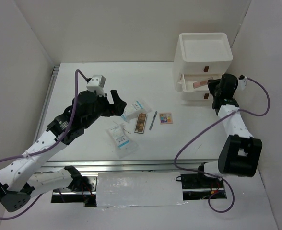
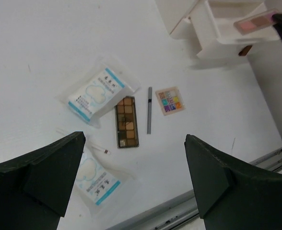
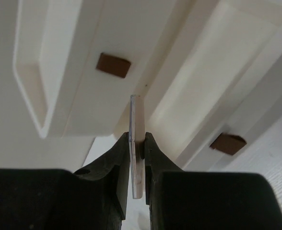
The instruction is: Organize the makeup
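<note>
Compact (image 3: 136, 115) pinched edge-on in right pincer (image 3: 137, 146) — left pincer (image 2: 135, 141) gaping.

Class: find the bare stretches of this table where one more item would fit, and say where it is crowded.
Bare: the far strip of the table, left of the drawer unit; also the near right, past the multicoloured palette. Crowded: the middle, where sachets, brown palette and pencil lie close together.

White drawer unit (image 1: 205, 50) at table (image 1: 146, 81) back-R corner; one drawer (image 1: 189, 80) pulled open.
</note>
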`<act>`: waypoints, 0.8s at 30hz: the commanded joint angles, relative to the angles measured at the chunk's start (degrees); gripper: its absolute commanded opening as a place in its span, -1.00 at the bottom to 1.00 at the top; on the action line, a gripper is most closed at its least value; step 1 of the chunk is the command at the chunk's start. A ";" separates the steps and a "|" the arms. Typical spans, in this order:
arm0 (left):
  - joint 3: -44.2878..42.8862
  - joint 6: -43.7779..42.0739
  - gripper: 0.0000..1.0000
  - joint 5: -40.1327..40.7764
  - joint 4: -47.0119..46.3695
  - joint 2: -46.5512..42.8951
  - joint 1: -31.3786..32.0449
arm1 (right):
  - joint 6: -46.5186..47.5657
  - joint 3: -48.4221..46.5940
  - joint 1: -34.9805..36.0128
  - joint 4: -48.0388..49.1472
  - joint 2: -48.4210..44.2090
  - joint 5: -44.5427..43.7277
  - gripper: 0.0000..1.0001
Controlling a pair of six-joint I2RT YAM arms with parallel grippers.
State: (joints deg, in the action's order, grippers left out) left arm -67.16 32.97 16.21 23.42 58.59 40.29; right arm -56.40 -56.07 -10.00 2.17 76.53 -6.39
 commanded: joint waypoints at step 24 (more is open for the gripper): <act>5.28 4.90 0.99 7.95 14.10 -2.87 1.89 | 9.27 -11.94 2.24 -2.42 2.06 11.93 1.00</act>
State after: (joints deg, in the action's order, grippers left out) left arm -59.90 34.85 18.57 33.85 56.99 41.93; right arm -54.65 -66.06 -13.19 0.82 86.41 3.42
